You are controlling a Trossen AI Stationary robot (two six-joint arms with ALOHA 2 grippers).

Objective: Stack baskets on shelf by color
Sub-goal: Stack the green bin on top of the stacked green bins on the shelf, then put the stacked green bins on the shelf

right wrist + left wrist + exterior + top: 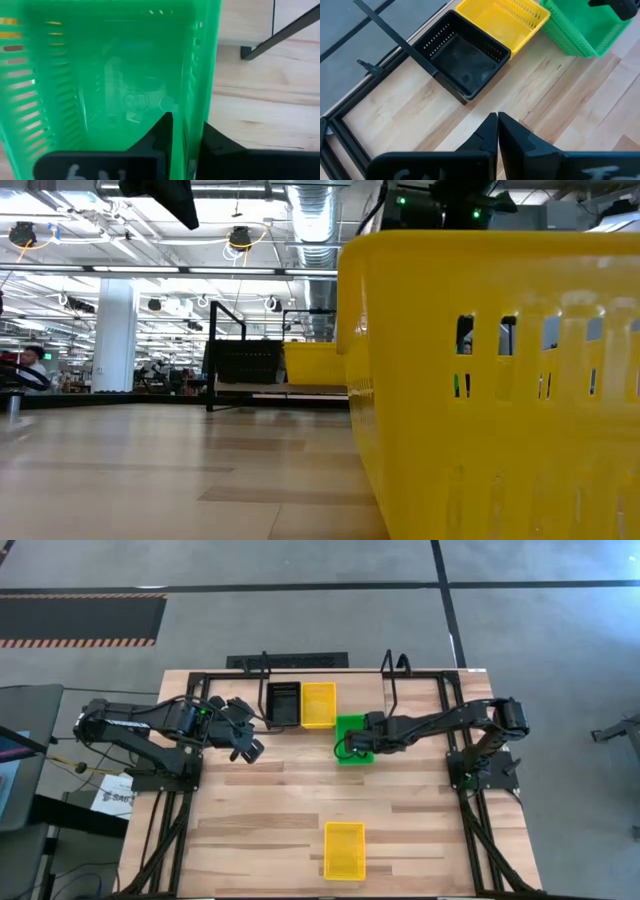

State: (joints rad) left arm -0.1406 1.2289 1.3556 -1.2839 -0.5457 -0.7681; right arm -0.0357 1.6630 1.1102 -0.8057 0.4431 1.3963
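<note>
A black basket and a yellow basket stand side by side on the shelf at the far edge. A green basket stands on its bottom on the wood, by the yellow one's right near corner. My right gripper is over the green basket's right side, its fingers parted, one inside the basket and one outside a side wall. My left gripper hangs shut above the wood, near the black basket, with nothing in it. A second yellow basket sits by the near edge. My right gripper's fingers slant down from the right and stand on either side of the green basket's side wall, near the rim. I cannot tell whether either finger touches the wall. The basket stands upright on the wood.
The shelf's black rods and upright loops run along the far edge behind the baskets. Bare wood lies between the shelf row and the near yellow basket, which fills the right of the low view.
</note>
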